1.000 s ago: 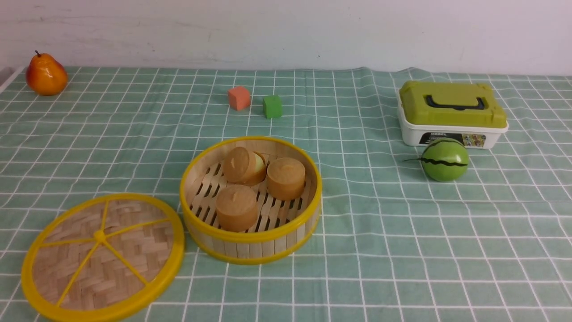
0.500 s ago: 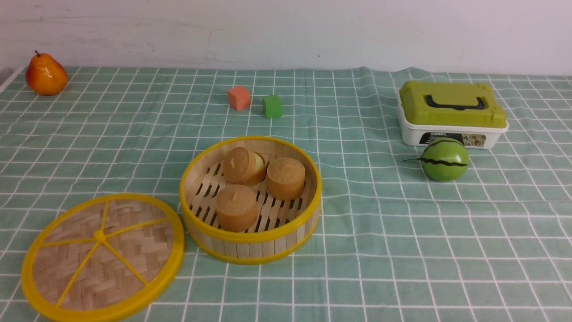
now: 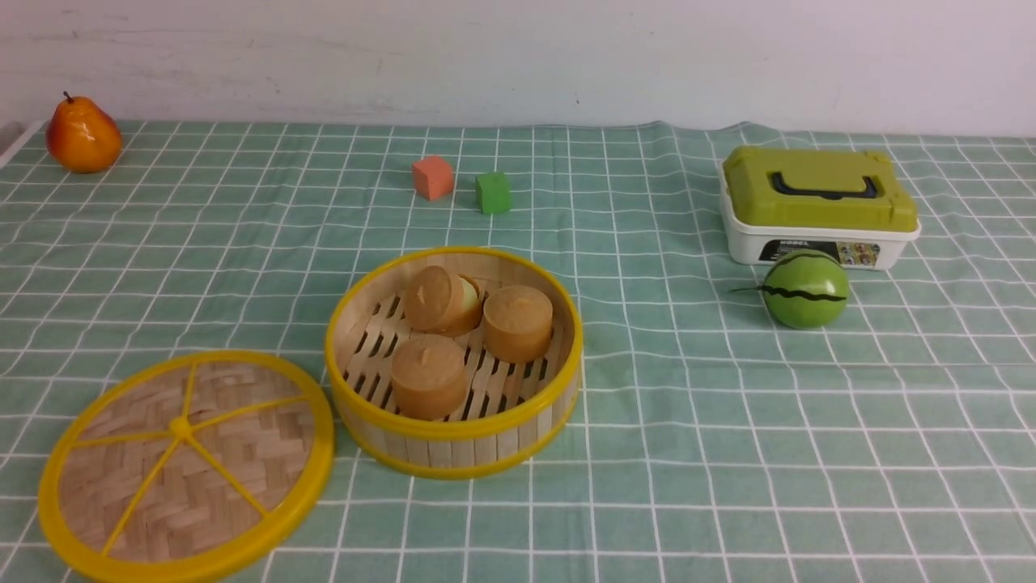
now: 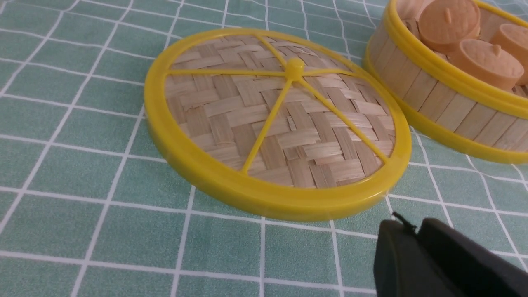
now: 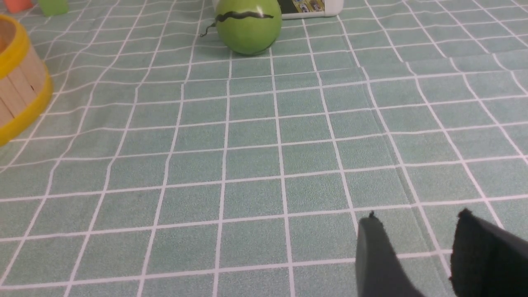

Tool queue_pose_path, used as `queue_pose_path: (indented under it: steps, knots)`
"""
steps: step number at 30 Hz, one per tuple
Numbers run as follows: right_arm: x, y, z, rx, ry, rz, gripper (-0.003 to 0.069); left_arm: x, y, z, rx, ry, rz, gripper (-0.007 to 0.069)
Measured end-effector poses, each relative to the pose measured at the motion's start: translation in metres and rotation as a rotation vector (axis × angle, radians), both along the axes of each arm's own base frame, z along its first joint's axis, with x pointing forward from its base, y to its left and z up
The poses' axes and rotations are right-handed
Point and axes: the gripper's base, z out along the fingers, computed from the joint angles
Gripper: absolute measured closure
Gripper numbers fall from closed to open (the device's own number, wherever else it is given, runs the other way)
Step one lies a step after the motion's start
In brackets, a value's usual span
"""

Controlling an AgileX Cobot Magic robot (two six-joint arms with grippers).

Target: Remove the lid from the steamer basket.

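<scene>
With the lid (image 3: 186,467) flat on the counter (image 3: 728,421) just left of the steamer basket (image 3: 453,360), rims near touching, left hand (image 4: 412,231) sits clenched and empty beside it. Right hand (image 5: 416,231) released, nothing between fingers.

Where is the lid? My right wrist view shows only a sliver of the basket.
Observer: The lid lies flat on the cloth, beside the basket, on the robot's left.
Operator: Anything inside the basket?
Observer: Three buns, one tipped on its side.
Operator: Is the other arm holding the lid?
Observer: No. The left gripper is clear of the lid, with its jaws closed on nothing.
</scene>
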Motion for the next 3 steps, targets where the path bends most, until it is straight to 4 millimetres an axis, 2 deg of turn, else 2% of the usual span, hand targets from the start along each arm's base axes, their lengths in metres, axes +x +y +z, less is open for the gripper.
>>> queue_pose_path:
  steps: [3]
  knots:
    - [0.0000,0.0000,0.0000,0.000,0.000,0.000,0.0418,0.0000,0.0000,0.0000,0.000,0.000,0.000,0.0565]
